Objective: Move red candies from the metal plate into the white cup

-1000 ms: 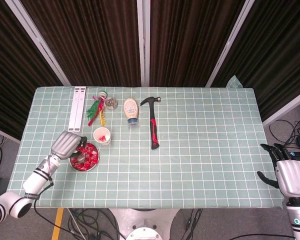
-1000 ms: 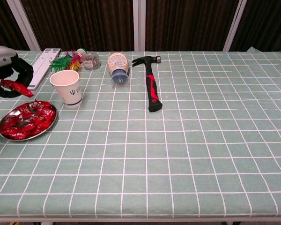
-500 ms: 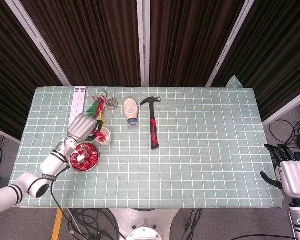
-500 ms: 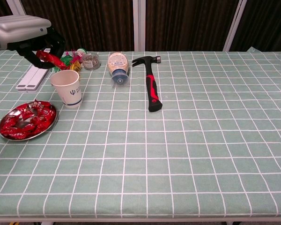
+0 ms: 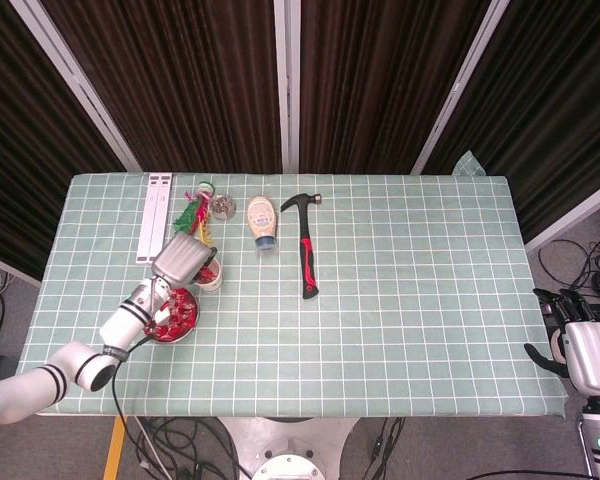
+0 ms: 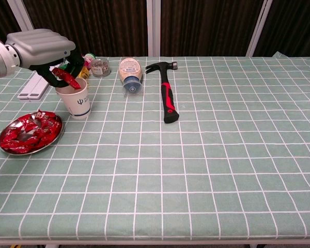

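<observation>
My left arm reaches in from the lower left, forearm angled up and to the right. My left hand [image 6: 41, 45] is palm-down, its dark fingers [image 6: 57, 77] curled under and pinching a red candy [image 6: 67, 78]. My right hand [image 5: 588, 352] sits low at the far right edge, fingers spread and holding nothing.

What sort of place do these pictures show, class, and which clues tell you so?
Probably a robot lab or test cell, not a home. Dark curtains on pale frames enclose a table with a green checked cloth, loose cables trail across the floor, and unrelated props such as a hammer lie on the table.
</observation>
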Robot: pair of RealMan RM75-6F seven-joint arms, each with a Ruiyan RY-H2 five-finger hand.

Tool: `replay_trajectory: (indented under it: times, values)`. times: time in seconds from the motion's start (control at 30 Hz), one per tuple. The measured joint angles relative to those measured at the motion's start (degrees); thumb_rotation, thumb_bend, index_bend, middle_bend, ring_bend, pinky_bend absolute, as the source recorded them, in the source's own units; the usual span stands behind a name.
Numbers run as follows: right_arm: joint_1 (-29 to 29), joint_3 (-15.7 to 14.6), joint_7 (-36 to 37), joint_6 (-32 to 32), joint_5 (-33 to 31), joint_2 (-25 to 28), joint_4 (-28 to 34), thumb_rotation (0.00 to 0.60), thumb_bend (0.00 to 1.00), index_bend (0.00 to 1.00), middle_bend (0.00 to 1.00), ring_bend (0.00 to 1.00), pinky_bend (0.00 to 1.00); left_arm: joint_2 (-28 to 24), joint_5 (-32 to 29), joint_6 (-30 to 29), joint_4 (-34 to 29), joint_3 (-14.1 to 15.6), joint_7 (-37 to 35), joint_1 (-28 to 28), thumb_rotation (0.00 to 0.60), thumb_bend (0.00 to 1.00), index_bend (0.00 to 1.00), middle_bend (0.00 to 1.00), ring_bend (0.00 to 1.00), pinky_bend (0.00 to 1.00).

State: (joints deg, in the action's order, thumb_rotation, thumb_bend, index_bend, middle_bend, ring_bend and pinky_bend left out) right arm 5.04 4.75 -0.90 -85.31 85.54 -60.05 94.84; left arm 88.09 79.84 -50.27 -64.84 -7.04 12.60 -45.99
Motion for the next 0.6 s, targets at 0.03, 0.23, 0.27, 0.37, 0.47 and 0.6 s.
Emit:
replay_trajectory:
  times: [0.03, 0.23, 0.27, 0.37, 0.47, 0.6]
  values:
    - [0.0, 0.0, 0.0, 0.0, 0.0, 0.0, 0.0, 0.6, 0.09, 0.2, 0.29, 0.17, 0.44, 0.0, -0.1, -0.1, -0.2, 0.1, 0.4, 0.0, 0.6, 0.48, 0.59, 0.68, 0.93, 1.0]
    - [-0.1, 0.0, -0.1, -0.1, 0.0, -0.1, 0.0, 0.6, 0.09, 0.2, 0.3, 0.18, 0.45, -0.6, -0.6, -0.7, -1.8, 0.3, 1.2, 0.3, 0.6, 0.47, 0.49, 0.56, 0.92, 1.0]
    - [-0.1, 0.0, -0.1, -0.1, 0.1, -0.1, 0.0, 0.6, 0.09, 0.2, 0.3, 0.18, 0.45, -0.7, -0.6, -0.8, -2.0, 0.4, 1.3, 0.4, 0.6, 0.47, 0.48, 0.55, 0.92, 1.0]
    - [0.0, 0.0, -0.2, -0.1, 0.1, -0.1, 0.0, 0.6, 0.09, 0.2, 0.3, 0.18, 0.45, -1.0, -0.6, -1.3, -2.7, 0.5, 1.6, 0.5, 0.6, 0.47, 0.46, 0.53, 0.91, 1.0]
    - [0.0, 0.1, -0.2, -0.1, 0.1, -0.1, 0.1, 0.6, 0.09, 0.2, 0.3, 0.18, 0.45, -1.3, -0.6, -1.5, -3.2, 0.6, 1.9, 0.5, 0.6, 0.47, 0.45, 0.52, 0.91, 1.0]
    - [-0.1, 0.0, -0.2, -0.1, 0.2, -0.1, 0.1, 0.6, 0.09, 0.2, 0.3, 0.18, 0.45, -1.3, -1.1, -1.6, -3.2, 0.5, 2.9, 0.5, 0.6, 0.47, 0.44, 0.51, 0.91, 1.0]
